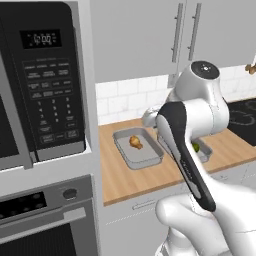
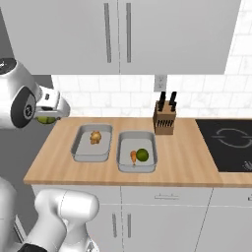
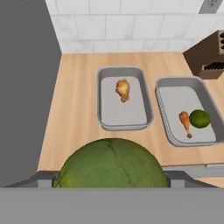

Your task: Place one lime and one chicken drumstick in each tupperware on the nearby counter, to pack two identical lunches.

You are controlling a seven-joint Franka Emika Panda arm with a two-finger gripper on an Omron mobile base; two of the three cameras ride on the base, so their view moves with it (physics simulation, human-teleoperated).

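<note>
My gripper (image 3: 111, 176) is shut on a lime (image 3: 111, 162), which bulges large and green at the bottom of the hand view. It hangs above the counter's (image 2: 187, 162) left end, left of both trays, and the held lime (image 2: 46, 119) peeks from under the hand. The left tupperware (image 2: 78, 147) holds one chicken drumstick (image 2: 96, 137). The right tupperware (image 2: 153, 152) holds a drumstick (image 2: 133, 157) with a second lime (image 2: 142, 155) beside it. In the left base view my arm covers most of the right tray, while the left tray (image 1: 150, 159) and its drumstick (image 1: 135, 142) show.
A wooden knife block (image 2: 164, 120) stands behind the right tray by the tiled wall. The black stovetop (image 2: 229, 142) lies at the counter's right end. A microwave (image 1: 45, 80) and oven column rise left of the counter. Wall cabinets (image 2: 118, 34) hang overhead.
</note>
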